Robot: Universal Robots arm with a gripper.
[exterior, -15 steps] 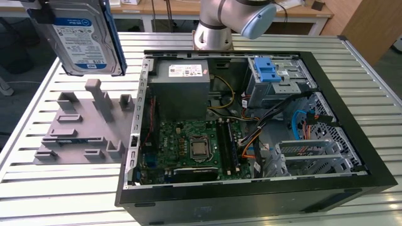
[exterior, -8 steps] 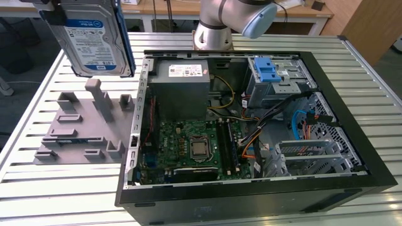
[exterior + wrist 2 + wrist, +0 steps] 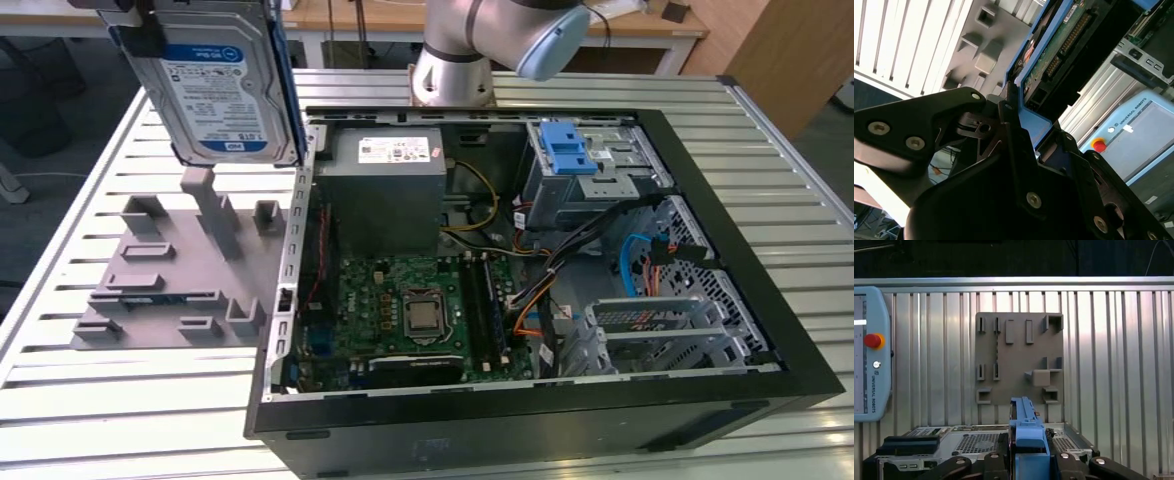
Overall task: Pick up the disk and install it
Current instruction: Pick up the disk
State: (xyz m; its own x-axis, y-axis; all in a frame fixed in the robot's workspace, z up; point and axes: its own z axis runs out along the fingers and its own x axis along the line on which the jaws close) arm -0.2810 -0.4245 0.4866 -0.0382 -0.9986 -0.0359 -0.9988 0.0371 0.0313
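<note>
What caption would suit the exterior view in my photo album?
The disk held aloft over a grey holder plate, beside an open computer case on a slatted metal table.

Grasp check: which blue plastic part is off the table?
The one framing the disk, held aloft by the gripper; the other, a latch, sits on the drive cage.
</note>
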